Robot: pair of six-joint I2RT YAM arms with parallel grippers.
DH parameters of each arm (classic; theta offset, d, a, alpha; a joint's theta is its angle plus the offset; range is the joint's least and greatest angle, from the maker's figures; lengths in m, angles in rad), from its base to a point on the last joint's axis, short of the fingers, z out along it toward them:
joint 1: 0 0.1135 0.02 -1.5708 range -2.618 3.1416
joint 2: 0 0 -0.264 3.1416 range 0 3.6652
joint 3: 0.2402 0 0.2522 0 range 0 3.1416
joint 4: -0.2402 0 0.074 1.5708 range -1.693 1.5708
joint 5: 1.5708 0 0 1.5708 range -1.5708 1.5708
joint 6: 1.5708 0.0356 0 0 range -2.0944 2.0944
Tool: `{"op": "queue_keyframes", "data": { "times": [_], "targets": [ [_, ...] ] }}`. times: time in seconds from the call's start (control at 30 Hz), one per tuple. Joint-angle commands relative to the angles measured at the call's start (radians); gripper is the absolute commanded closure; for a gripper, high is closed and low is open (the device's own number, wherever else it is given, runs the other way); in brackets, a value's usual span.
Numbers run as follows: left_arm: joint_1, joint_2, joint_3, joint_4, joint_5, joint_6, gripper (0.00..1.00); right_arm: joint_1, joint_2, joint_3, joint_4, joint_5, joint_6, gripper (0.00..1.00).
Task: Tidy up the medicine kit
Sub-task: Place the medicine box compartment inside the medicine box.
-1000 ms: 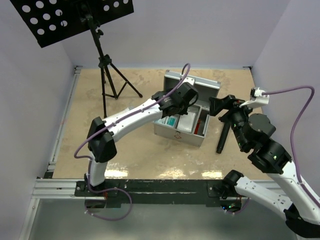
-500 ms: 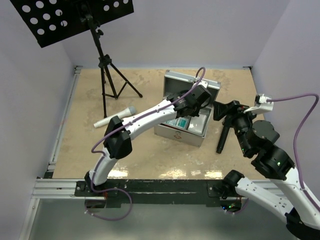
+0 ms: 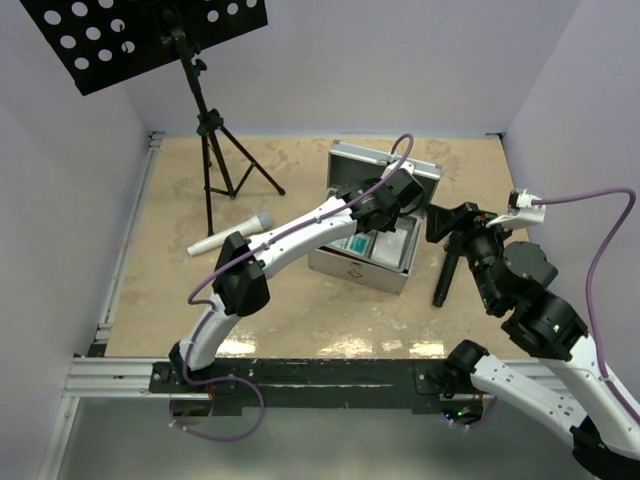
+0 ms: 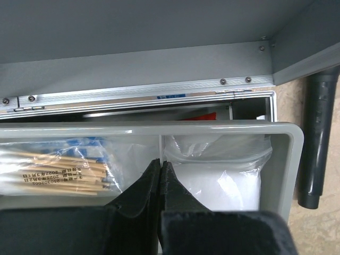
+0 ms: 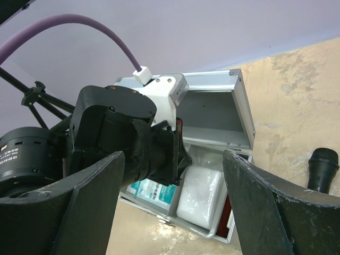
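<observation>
case (image 3: 352, 268) open, lid (image 5: 212, 114) upright, grey tray (image 4: 280, 164) inside

Count by kind
One silver-grey metal hinged case (image 3: 360, 268); one grey divided tray (image 4: 284, 159); one black tripod stand (image 3: 211, 124); one white microphone (image 3: 230, 236); one black cylinder (image 3: 445, 275).

Robot test cell, plain lavender walls (image 3: 400, 60), aluminium rail frame (image 3: 110, 375), tripod stand (image 3: 209, 124)

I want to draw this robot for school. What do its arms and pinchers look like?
Both arms, the left arm and the right arm, are white tubes with chunky black joints. A purple cable loops along each, ending in a white plug. The left gripper and right gripper have two black fingers each.
</observation>
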Motion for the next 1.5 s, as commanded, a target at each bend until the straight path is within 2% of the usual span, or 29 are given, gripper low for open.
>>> {"op": "queue_keyframes", "data": {
  "times": [0.0,0.37,0.77,1.33,1.37,1.47],
  "targets": [
    [-0.001,0.028,0.064,-0.036,-0.032,0.022,1.0,0.0,-0.004,-0.004,0.03,0.007,0.009,0.21],
    [0.003,0.088,0.085,-0.038,0.003,0.018,1.0,0.0,-0.004,-0.018,0.045,0.001,0.007,0.21],
    [0.038,0.084,0.078,-0.004,0.126,-0.035,1.0,0.0,-0.003,-0.024,0.048,0.004,0.001,0.2],
    [0.047,0.048,-0.06,-0.009,0.126,-0.051,1.0,0.0,-0.004,-0.047,0.059,-0.007,0.006,0.2],
    [0.046,0.036,-0.071,-0.004,0.129,-0.052,0.98,0.0,-0.006,-0.047,0.06,-0.007,0.007,0.2],
    [0.041,-0.001,-0.102,0.014,0.128,-0.057,0.78,-0.001,-0.004,-0.047,0.059,-0.005,0.004,0.2]
  ]
}}
